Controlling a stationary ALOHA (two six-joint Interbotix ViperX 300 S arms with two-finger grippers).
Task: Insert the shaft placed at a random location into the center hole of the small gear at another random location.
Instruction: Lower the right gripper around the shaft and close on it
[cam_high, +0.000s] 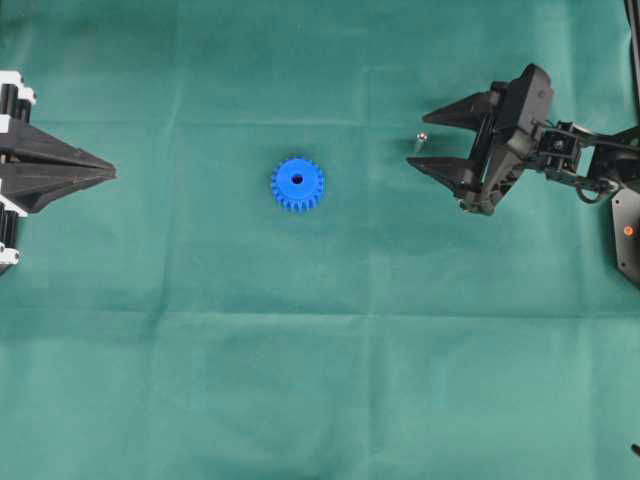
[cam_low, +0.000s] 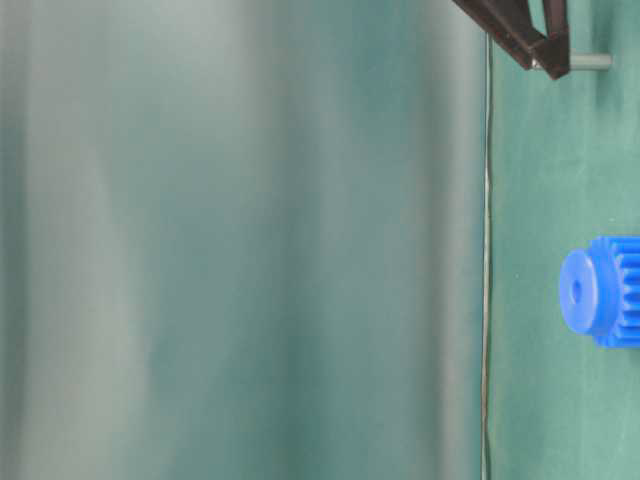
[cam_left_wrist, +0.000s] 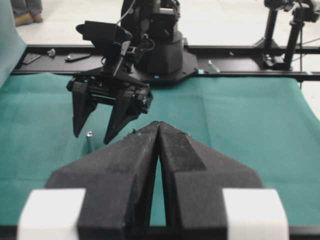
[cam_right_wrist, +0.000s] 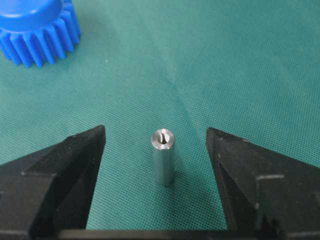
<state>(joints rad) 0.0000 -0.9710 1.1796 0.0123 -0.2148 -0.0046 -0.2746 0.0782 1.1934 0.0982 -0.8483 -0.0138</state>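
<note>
Nothing is inserted yet: the pick-up itself is still to come, then the carry and the fit into the center hole (cam_high: 297, 179). Left of the small gear (cam_high: 297, 184), at the table (cam_high: 300, 380) edge, the left claw (cam_high: 108, 174) sits clenched and empty. The gear lies flat mid-table. Well right of it the shaft (cam_right_wrist: 163, 157) stands upright, untouched. The right claw (cam_right_wrist: 155, 150) is released wide, straddling the shaft and angled down towards the gear.

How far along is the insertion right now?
Nothing is inserted: the center hole of the small gear is empty. In hand: the right gripper is open around the upright shaft, not touching it. Left: grasp, carry, insert. The left gripper is shut.
</note>
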